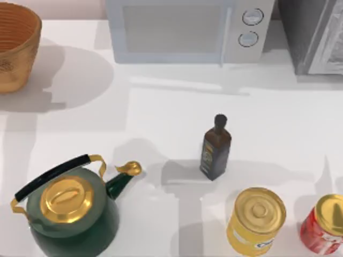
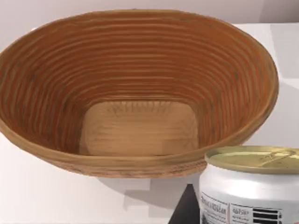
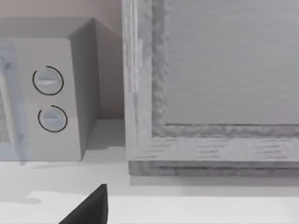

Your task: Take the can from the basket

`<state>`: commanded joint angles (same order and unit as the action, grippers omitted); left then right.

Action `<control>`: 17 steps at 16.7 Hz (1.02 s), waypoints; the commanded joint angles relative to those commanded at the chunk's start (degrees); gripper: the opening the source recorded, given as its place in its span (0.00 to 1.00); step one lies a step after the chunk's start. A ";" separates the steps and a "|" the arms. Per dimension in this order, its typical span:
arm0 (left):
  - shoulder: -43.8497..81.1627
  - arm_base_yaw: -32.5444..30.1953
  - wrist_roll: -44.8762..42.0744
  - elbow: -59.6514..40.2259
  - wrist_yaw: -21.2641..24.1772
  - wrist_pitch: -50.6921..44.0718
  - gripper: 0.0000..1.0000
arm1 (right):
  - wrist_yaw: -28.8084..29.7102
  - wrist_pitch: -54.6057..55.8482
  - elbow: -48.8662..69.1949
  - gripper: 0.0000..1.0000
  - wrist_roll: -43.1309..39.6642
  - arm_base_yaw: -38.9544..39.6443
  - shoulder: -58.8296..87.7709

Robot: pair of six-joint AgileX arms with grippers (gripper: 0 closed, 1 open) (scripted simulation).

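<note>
Our left wrist view shows the can [image 2: 250,184] close under the camera, its pale gold top and its white side both cut off by the picture's edge, so the print on it is only partly readable. It sits outside the basket [image 2: 42,70], on the near side of the woven rim, over the white table [image 2: 46,196]. The basket's inside is bare down to its flat tan floor. A dark wedge beside the can may be part of our left gripper, but we cannot tell how wide its fingers stand, nor whether they hold the can; the can's lower half is out of the picture.

From above, the basket [image 1: 16,48] stands at the table's far left corner, cropped by the edge. Well away from it are the green kettle [image 1: 69,214], the dark bottle [image 1: 215,150], the yellow can [image 1: 256,220] and the red can [image 1: 324,225], the last cut off at the right.

Our right wrist view faces the microwave [image 3: 51,93] and a grey cabinet [image 3: 210,84]; a dark sliver low in it is too little to say how our right gripper stands.
</note>
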<state>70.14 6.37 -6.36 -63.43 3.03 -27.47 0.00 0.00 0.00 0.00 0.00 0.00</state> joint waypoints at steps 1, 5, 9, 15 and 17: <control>-3.04 -0.17 0.29 2.69 -0.21 1.21 0.00 | 0.00 0.00 0.00 1.00 0.00 0.00 0.00; -15.03 -1.33 1.56 13.55 -0.50 5.90 0.00 | 0.00 0.00 0.00 1.00 0.00 0.00 0.00; -26.60 -2.79 2.92 24.30 -0.53 10.63 0.00 | 0.00 0.00 0.00 1.00 0.00 0.00 0.00; -47.15 -4.19 4.37 42.19 -1.65 17.72 0.00 | 0.00 0.00 0.00 1.00 0.00 0.00 0.00; -55.28 -4.74 4.87 49.62 -2.08 20.93 0.00 | 0.00 0.00 0.00 1.00 0.00 0.00 0.00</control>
<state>14.86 1.63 -1.50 -13.81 0.95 -6.54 0.00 0.00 0.00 0.00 0.00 0.00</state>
